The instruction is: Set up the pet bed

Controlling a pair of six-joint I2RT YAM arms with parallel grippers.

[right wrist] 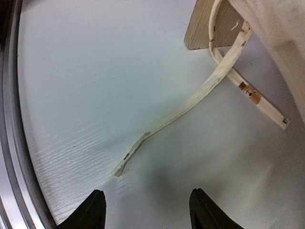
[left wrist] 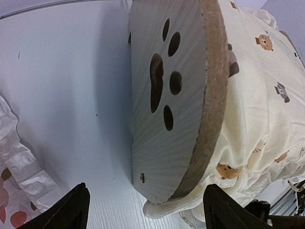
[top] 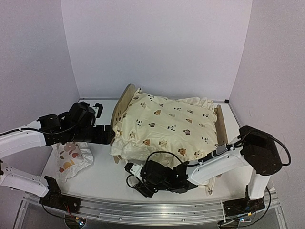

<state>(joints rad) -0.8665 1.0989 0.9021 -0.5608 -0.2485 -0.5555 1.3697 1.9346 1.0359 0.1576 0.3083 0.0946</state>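
Light-wood pet bed [top: 122, 102], paw-print cutouts in arched headboard [left wrist: 162, 143], mid-table beneath cream ruffled animal-print cushion [top: 167, 126]. Left gripper [left wrist: 147, 214] spread wide, empty, facing headboard. Right gripper [right wrist: 148, 212] parted, empty, above white table [right wrist: 71, 95], near cream fabric tie [right wrist: 190, 101].

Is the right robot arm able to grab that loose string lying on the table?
Probably yes. The right gripper is open, and the string lies flat on the table just ahead of it, with nothing in between.
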